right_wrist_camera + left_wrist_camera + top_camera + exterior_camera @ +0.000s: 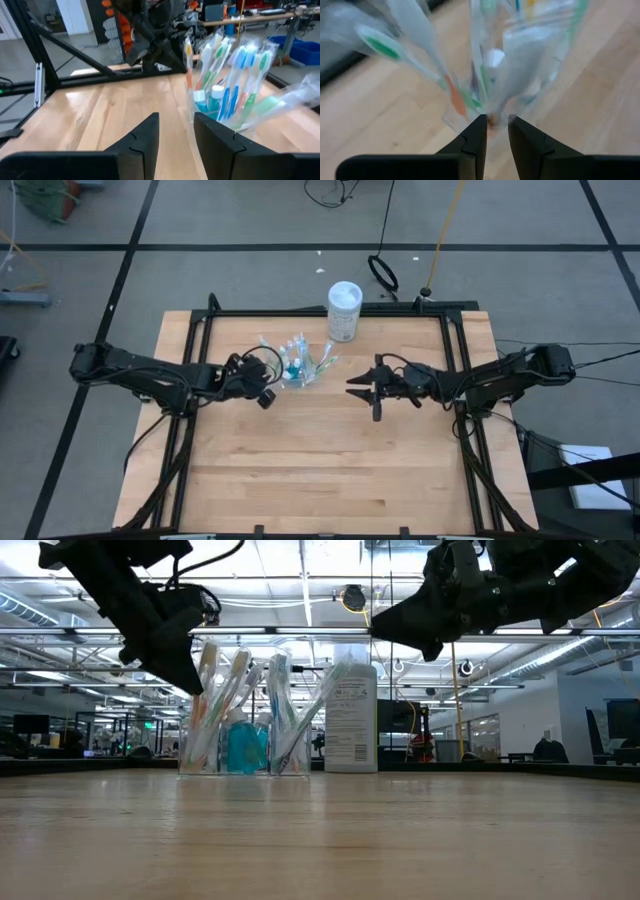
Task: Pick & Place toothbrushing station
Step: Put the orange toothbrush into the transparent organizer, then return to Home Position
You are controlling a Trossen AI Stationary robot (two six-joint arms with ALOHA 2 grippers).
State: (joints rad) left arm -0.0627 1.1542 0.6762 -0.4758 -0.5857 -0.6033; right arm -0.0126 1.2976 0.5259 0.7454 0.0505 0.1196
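Wooden table [330, 470]: clear cup [298, 370] of toothbrushes [235, 75] and small teal bottles stands mid-table, beside white bottle [344, 311]. Left gripper [268, 396] just beside cup, fingers narrowly parted, holding nothing. Right gripper [358, 388] near, slightly open, empty.

bare wood lies between the right gripper [362, 388] and the clear cup [298, 370]; the white bottle [344, 311] stands behind, and the left gripper [268, 394] seems to crowd the cup's far side.
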